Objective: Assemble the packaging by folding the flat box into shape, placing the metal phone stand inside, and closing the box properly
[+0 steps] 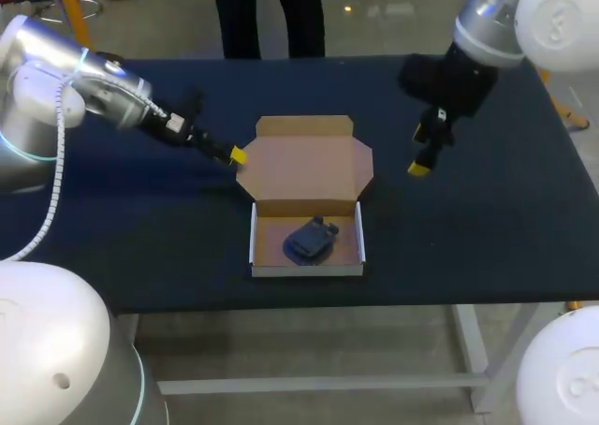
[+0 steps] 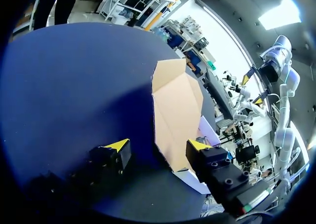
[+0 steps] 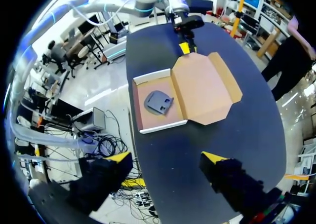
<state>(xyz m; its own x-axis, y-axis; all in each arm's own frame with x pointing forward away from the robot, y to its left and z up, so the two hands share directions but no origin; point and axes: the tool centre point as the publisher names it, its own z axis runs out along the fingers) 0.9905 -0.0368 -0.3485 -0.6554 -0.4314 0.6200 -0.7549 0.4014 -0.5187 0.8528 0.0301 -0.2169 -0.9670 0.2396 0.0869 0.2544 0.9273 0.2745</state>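
The cardboard box's shallow white-walled tray (image 1: pixel 255 247) sits mid-table, and its brown lid (image 1: pixel 304 163) lies open and tilted up behind it. The dark grey phone stand (image 1: pixel 310 241) lies inside the tray. My left gripper (image 1: pixel 234 155) is at the lid's left edge; in the left wrist view the lid (image 2: pixel 175 105) comes in between the left gripper's (image 2: pixel 158 147) open fingers, which are not pressed on it. My right gripper (image 1: pixel 423 158) hangs open above the table, right of the lid. From the right gripper (image 3: pixel 165 157) the lid (image 3: pixel 202 86) and the stand (image 3: pixel 159 101) lie ahead.
The dark blue table (image 1: pixel 468 228) has bare cloth left and right of the box. The tray's front wall is close to the table's near edge (image 1: pixel 309 299).
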